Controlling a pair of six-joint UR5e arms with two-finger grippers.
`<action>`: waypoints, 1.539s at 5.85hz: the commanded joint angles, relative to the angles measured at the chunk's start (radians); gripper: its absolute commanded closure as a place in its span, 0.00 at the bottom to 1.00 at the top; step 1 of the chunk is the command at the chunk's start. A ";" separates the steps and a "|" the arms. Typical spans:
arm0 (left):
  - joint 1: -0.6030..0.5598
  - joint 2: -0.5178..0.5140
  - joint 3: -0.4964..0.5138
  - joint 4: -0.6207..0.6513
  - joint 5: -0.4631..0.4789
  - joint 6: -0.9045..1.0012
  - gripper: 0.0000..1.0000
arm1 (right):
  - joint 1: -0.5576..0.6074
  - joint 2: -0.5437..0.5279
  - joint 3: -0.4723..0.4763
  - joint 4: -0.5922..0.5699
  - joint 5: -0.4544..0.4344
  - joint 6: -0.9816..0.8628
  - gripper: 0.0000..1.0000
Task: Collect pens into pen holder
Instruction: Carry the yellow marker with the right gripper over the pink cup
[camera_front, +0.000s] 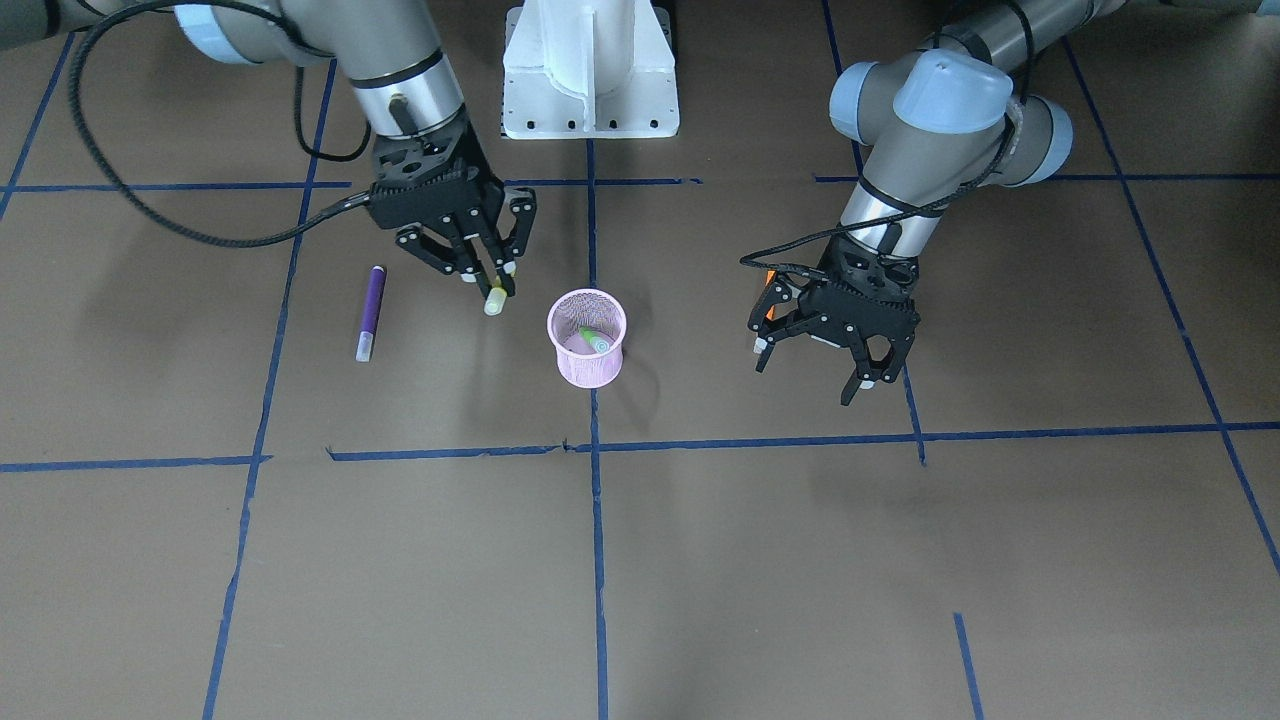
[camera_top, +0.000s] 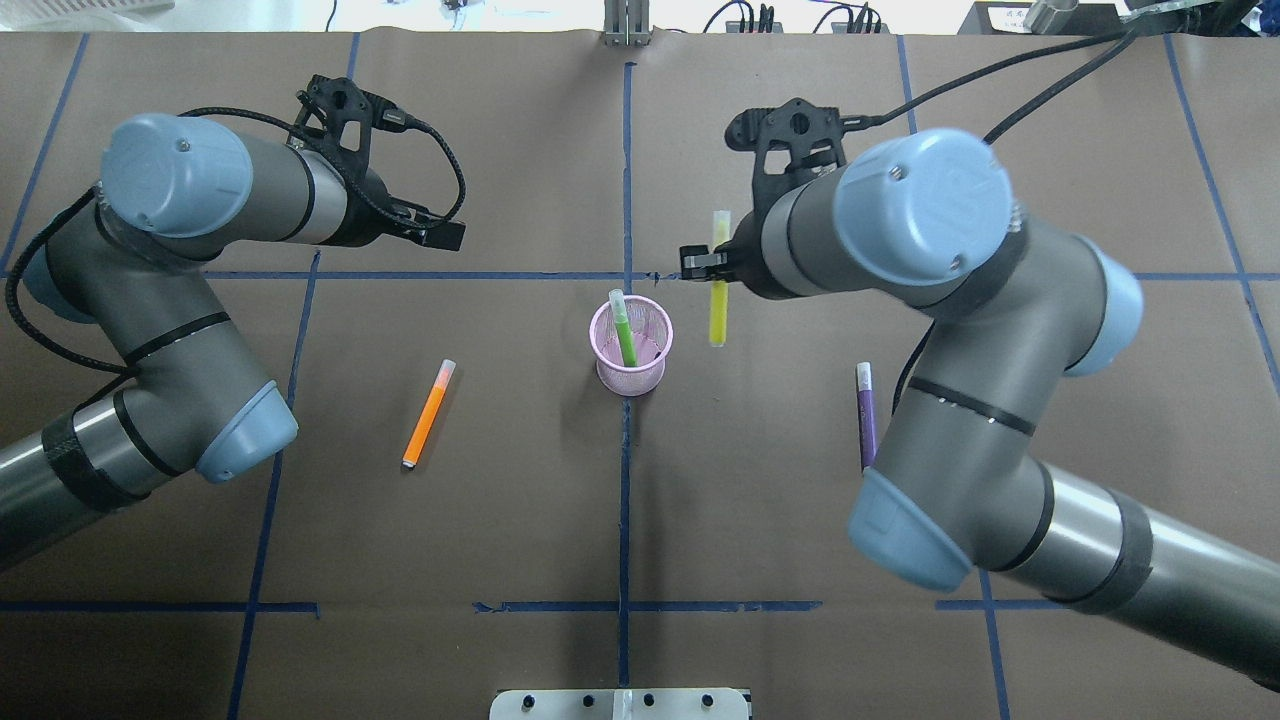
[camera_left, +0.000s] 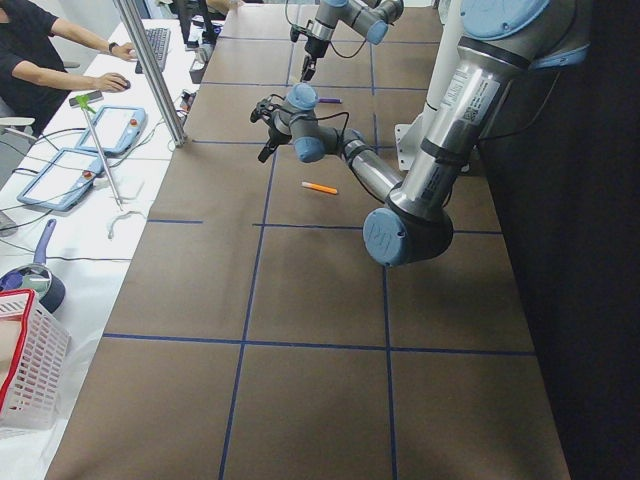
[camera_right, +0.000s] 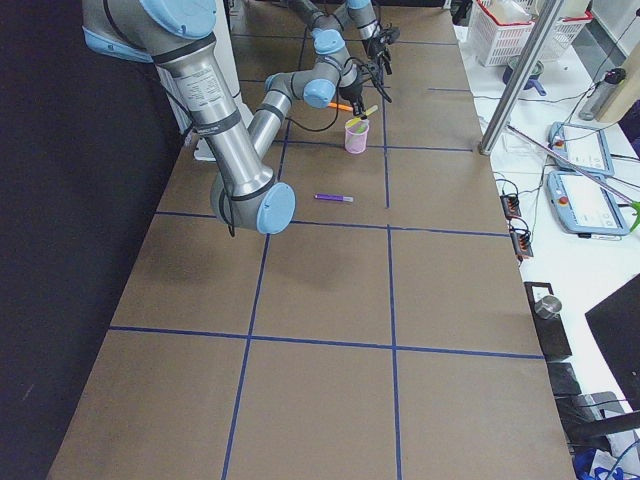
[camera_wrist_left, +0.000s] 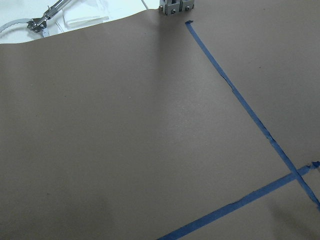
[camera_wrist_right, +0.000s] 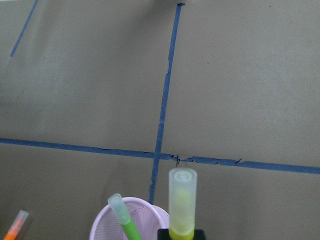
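right gripper (camera_front: 490, 285) clenched on yellow pen (camera_top: 719, 300), gripped partway along the barrel, whitish cap end sticking out past the fingertips away from robot; pen looks tilted, not upright, carried above the table, likely so it clears the rim before the drop

pen holder (camera_front: 588, 372) sits upright just beside and below this claw, on its inner side toward the other arm; held pen is not over the mouth yet, so judged step = shift inward, tip pen up, let go

holder contents: 1 green pen (camera_top: 625, 335), leaning on the wall, top poking above the rim; nothing else seen inside

purple pen (camera_front: 371, 312) flat on table on the claw's outer side, apart from it

left gripper (camera_front: 808, 375) released, jaws spread, empty, hovering well apart from holder; orange pen (camera_top: 428, 415) flat on table on the robot side of it

roughly 1 of 4 pens in
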 joint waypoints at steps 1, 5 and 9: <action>0.003 0.000 0.001 0.001 0.000 0.000 0.00 | -0.053 0.025 -0.004 0.000 -0.131 0.135 1.00; 0.001 0.000 -0.001 -0.001 0.002 0.000 0.00 | -0.144 0.058 -0.164 0.217 -0.437 0.289 1.00; 0.001 0.000 -0.002 -0.001 0.002 0.000 0.00 | -0.196 0.047 -0.180 0.221 -0.521 0.289 0.99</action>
